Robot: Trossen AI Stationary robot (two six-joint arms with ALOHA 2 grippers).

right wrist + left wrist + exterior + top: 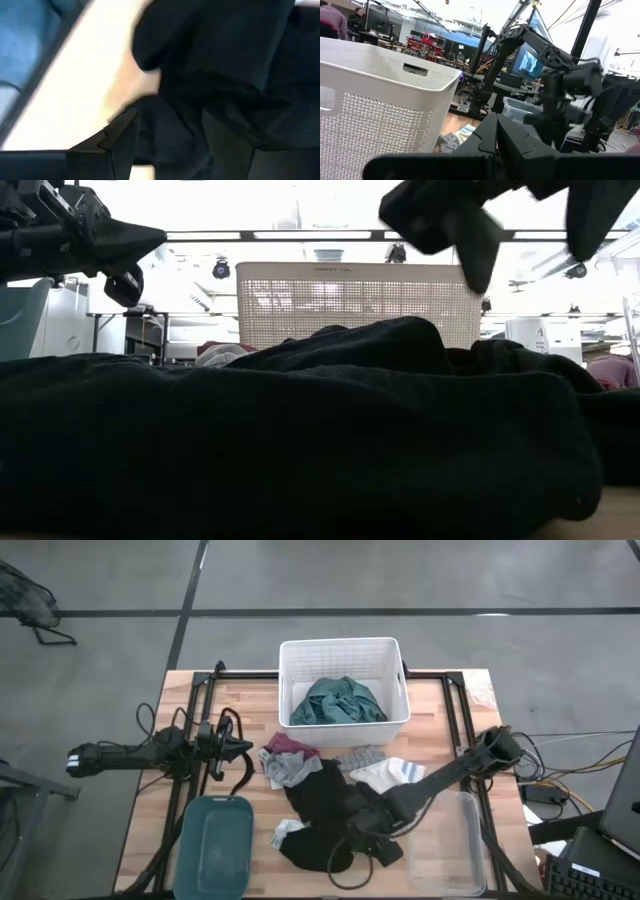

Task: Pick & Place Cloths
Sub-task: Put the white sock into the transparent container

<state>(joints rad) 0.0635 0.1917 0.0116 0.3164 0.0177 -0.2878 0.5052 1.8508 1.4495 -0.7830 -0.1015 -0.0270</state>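
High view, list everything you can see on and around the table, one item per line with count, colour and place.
Basket: one, white, table's far edge, centre.
Teal cloth: one, inside the basket.
Black cloth: one, large, table centre.
Maroon-pink cloth: one, in front of the basket.
Grey cloth: one, beside the maroon-pink cloth.
White striped pieces: white, right of the black cloth.
Tub: one, teal, near left edge.
Clear bin: one, near right.
Left pincer: dark, left side, apart from the cloths.
Right pincer: dark, open over the black cloth.

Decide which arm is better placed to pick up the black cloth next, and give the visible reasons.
Right. The right gripper is directly over the black cloth, fingers open above its folds. The left gripper waits apart, near the table's left side.
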